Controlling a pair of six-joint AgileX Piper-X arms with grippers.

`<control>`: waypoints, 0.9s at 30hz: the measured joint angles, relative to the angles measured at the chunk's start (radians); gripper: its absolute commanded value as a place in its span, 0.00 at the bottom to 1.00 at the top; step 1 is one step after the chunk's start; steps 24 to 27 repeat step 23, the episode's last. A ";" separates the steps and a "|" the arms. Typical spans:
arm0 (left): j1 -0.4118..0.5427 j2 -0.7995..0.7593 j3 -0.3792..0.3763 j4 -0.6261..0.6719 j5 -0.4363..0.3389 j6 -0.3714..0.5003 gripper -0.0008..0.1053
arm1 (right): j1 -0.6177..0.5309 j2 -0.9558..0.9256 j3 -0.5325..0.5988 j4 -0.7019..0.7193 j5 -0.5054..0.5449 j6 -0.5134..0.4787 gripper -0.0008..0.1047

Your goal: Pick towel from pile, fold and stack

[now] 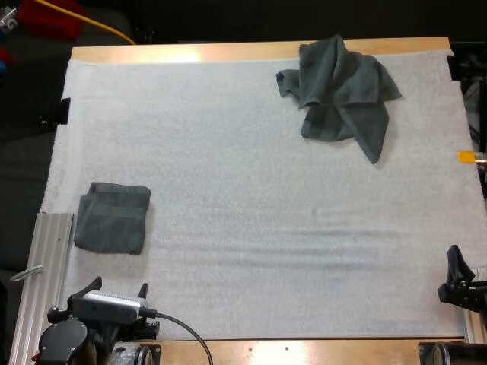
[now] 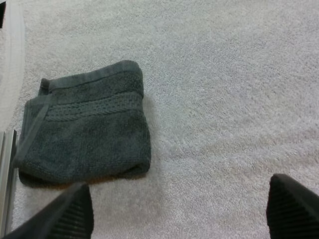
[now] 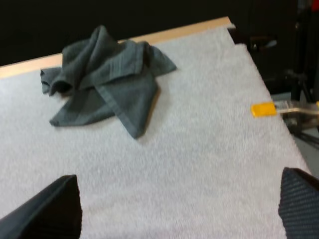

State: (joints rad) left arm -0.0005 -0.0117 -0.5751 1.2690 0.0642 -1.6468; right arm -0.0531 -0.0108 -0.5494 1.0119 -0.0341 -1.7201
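Wooden counter (image 1: 228, 52) w/ white mat (image 1: 251, 228) over nearly all of it; dark space beyond the far edge. Silver metal rail (image 1: 44, 258) runs along the mat's near-left side.

Crumpled towel (image 1: 342, 95), dark grey-green, lies at far right of mat, close to the counter's far edge. It's bunched up, w/ one pointed corner trailing toward the near side. In the right wrist view it sits well ahead of that arm's fingers, nr the strip of bare wood.

Folded towel (image 1: 112, 217), same colour, lies flat at near left of mat, just beside the rail. Roughly square, several layers. Left wrist view shows a woven band across it & a hem along the far edge.

L pincer (image 2: 182, 209) is at the mat's near-left edge, just short of the folded towel. Fingers wide apart, nothing btw them, bare mat underneath. Both fingers are well above the towel's level, and there's no grip on it.

R pincer (image 3: 179, 199) is at the mat's right edge, near side, well apart from both towels. Fingers also spread wide, holding nothing, mat below.
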 measured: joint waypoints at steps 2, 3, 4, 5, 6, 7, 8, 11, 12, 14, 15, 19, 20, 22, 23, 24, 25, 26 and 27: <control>0.000 0.000 0.000 0.000 0.000 0.000 0.66 | 0.000 0.000 0.014 0.000 0.000 0.000 0.75; 0.000 0.000 0.000 0.000 0.000 0.000 0.66 | 0.000 0.000 0.021 0.000 0.000 0.000 0.75; 0.000 0.000 0.000 0.000 0.000 0.000 0.66 | 0.000 0.000 0.027 0.000 0.000 0.000 0.75; 0.000 0.000 0.000 0.000 0.000 0.000 0.66 | 0.000 0.000 0.030 0.000 0.000 0.000 0.75; 0.000 0.000 0.000 0.000 0.000 0.000 0.66 | 0.000 0.000 0.034 0.000 0.000 0.000 0.75; 0.000 0.000 0.000 0.000 0.000 0.000 0.66 | 0.000 0.000 0.036 0.000 0.000 0.000 0.75; 0.000 0.000 0.000 0.000 0.000 0.000 0.66 | 0.000 0.000 0.036 0.000 0.000 0.000 0.75; 0.000 0.000 0.000 0.000 0.000 0.000 0.66 | 0.000 0.000 0.036 0.000 0.000 0.000 0.75; 0.000 0.000 0.000 0.000 0.000 0.000 0.66 | 0.000 0.000 0.036 0.000 0.000 0.000 0.75; 0.000 0.000 0.000 -0.003 0.000 0.000 0.66 | 0.000 0.000 0.036 0.000 0.000 0.000 0.75; 0.000 0.000 0.000 -0.003 0.000 0.000 0.66 | 0.000 0.000 0.036 0.000 0.000 0.000 0.75; 0.000 0.000 0.000 -0.009 0.000 0.000 0.66 | 0.000 0.000 0.036 0.000 0.000 0.000 0.75; 0.000 0.000 0.000 -0.012 0.000 0.000 0.66 | 0.000 0.000 0.036 0.000 0.000 0.000 0.75; 0.000 0.000 0.000 -0.016 0.000 0.000 0.66 | 0.000 0.000 0.036 0.000 0.000 0.000 0.75; 0.000 0.000 0.000 -0.016 0.000 0.000 0.66 | 0.000 0.000 0.036 0.000 0.000 0.000 0.75; 0.000 0.000 0.000 -0.016 0.000 0.000 0.66 | 0.000 0.000 0.036 0.000 0.000 0.000 0.75; 0.000 0.000 0.000 -0.016 0.000 0.000 0.66 | 0.000 0.000 0.036 0.000 0.000 0.000 0.75; 0.000 0.000 0.000 -0.016 0.000 0.000 0.66 | 0.000 0.000 0.036 0.000 0.000 0.000 0.75; 0.000 0.000 0.000 -0.016 0.000 0.000 0.66 | 0.000 0.000 0.036 0.000 0.000 0.000 0.75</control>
